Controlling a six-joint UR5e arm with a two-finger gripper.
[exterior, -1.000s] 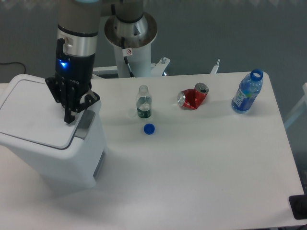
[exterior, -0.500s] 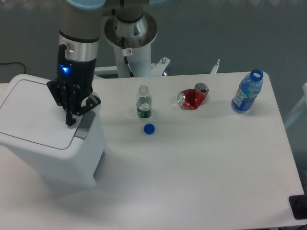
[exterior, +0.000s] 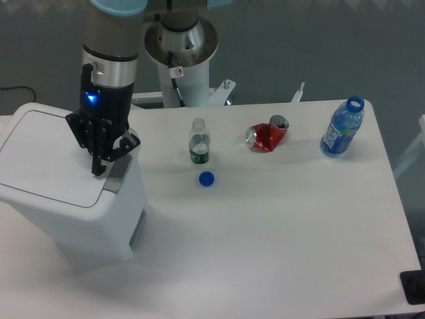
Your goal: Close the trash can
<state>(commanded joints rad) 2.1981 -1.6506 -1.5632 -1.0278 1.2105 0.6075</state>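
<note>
Camera view from above and in front of a white table [exterior: 279, 226], with 1 robot arm reaching down on the left side.

At the far left edge stands the trash can [exterior: 73, 199], a large white plastic bin with rounded corners and by far the biggest item in the scene. Its flat white lid [exterior: 46, 156] lies down level on top of the bin. A grey latch [exterior: 118, 174] sits at the lid's right edge, and a grey panel shows lower on the bin's right side.

The arm comes down from the top of the picture, with a silver and black wrist carrying a small blue light. Its black gripper [exterior: 98, 167] points downward over the right end of the lid, right next to the grey latch. The fingers look drawn close together with nothing between them, and the tips appear to be at the lid surface, though actual contact cannot be confirmed from this angle.

Other items sit well apart from the bin. Near the middle of the table stands 1 small clear bottle [exterior: 198, 142] with no cap, and 1 blue cap [exterior: 206, 178] lies just in front of it. To the right lies 1 crushed red can [exterior: 266, 135] on its side. Near the right edge stands 1 blue bottle [exterior: 342, 127], closed with a blue cap.

Behind the table rises the arm's white mounting pedestal [exterior: 182, 56].
</note>
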